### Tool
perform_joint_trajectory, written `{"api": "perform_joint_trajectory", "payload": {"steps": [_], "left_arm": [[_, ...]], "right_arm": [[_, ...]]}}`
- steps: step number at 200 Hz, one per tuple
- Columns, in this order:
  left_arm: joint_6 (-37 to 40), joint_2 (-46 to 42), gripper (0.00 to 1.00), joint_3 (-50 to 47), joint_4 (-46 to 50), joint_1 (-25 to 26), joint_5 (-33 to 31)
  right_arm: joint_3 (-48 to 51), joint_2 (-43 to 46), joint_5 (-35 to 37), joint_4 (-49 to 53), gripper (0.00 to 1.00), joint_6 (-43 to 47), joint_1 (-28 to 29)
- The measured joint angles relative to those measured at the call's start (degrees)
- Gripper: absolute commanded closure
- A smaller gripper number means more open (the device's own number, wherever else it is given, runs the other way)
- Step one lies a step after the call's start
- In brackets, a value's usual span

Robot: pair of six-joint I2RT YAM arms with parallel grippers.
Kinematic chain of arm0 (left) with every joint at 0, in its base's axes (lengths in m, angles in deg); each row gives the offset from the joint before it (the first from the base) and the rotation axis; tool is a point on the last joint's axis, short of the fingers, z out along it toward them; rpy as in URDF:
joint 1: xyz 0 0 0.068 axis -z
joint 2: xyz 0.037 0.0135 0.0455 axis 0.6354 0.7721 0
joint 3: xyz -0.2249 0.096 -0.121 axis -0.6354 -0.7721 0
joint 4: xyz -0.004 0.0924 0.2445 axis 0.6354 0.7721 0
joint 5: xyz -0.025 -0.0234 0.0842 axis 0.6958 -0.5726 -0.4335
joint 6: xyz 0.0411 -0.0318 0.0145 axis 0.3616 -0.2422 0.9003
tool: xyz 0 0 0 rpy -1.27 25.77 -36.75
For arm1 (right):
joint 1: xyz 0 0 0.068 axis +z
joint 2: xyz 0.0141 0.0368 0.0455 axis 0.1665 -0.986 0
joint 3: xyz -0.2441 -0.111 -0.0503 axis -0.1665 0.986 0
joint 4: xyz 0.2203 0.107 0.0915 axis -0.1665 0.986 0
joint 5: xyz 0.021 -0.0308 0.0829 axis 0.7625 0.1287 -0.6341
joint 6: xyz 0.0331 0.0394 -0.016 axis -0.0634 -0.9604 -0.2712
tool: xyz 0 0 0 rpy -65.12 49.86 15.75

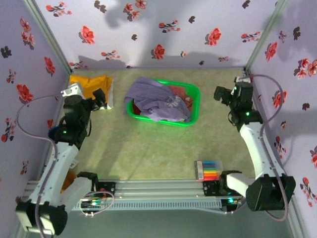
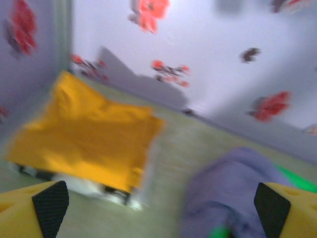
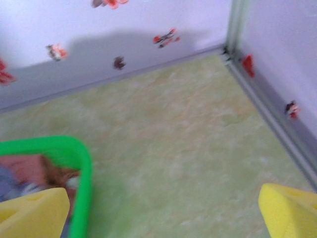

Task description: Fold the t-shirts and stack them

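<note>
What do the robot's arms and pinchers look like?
The left arm and right arm have white links and chunky black joints with small green lights. A grey cable loops beside each. The left gripper has yellow fingers with black pads; the right gripper is yellow-fingered too.

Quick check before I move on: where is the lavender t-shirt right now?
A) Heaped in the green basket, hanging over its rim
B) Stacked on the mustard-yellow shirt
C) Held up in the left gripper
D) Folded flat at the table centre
A: the top view shows the lavender t-shirt bunched in the green basket, its cloth spilling over the basket's left rim.
</note>
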Motion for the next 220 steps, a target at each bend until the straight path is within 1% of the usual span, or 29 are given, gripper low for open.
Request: {"api": "perform_joint_trajectory", "payload": {"steps": [11, 21, 26, 30, 39, 49, 58, 69, 76, 103, 123, 165, 185, 220], "left_arm": [[-5.99, -0.11, 0.01, 1.60, 4.68, 2.91, 2.43], [-10.82, 1.16, 0.01, 2.14, 8.59, 5.64, 4.35], [-12.83, 1.97, 0.01, 2.14, 10.14, 6.95, 4.96], [-14.21, 2.67, 0.01, 2.10, 11.17, 7.87, 5.18], [-17.35, 4.90, 0.01, 1.60, 13.03, 10.43, 5.75], [-20.35, 7.06, 0.01, 0.85, 14.56, 13.07, 6.03], [-22.71, 8.70, 0.01, 0.28, 15.63, 15.10, 6.29], [-25.42, 10.64, 0.01, -0.52, 15.61, 17.11, 6.80], [-26.77, 11.74, 0.00, -1.14, 14.97, 17.99, 7.23], [-30.47, 16.50, 0.01, -2.67, 11.23, 19.12, 9.27], [-32.41, 20.85, 0.01, -2.84, 6.97, 19.10, 10.54], [-34.75, 30.99, 0.01, -1.95, -2.75, 19.10, 14.97], [-35.10, 35.76, 0.01, 0.79, -5.03, 19.10, 17.03], [-35.08, 39.98, 0.01, 6.49, -6.93, 19.10, 18.53]], "right_arm": [[-5.20, -1.66, -2.60, 6.80, 0.12, -1.51, 1.46], [-8.68, -3.72, -4.96, 11.63, 0.22, -2.01, 3.02], [-10.23, -4.92, -6.10, 13.81, 0.25, -2.62, 3.78], [-11.23, -5.88, -6.93, 15.32, 0.28, -3.17, 4.39], [-13.33, -8.59, -9.07, 18.58, 0.40, -3.56, 5.77], [-14.99, -11.63, -11.17, 21.51, 0.43, -3.98, 7.17], [-16.24, -14.38, -12.68, 23.87, 0.52, -4.61, 8.48], [-17.22, -17.49, -14.08, 25.90, 0.56, -4.59, 10.19], [-17.66, -19.19, -14.75, 26.91, 0.61, -4.85, 11.32], [-17.88, -23.37, -17.51, 28.48, 0.78, -5.31, 15.23], [-18.08, -26.32, -19.02, 28.44, 0.80, -5.57, 17.18], [-20.35, -35.12, -18.91, 30.21, 0.77, -5.29, 18.03], [-19.17, -35.54, -18.95, 30.75, 0.77, -5.31, 18.03], [-18.99, -35.69, -18.29, 31.67, 0.76, -5.31, 18.14]]}}
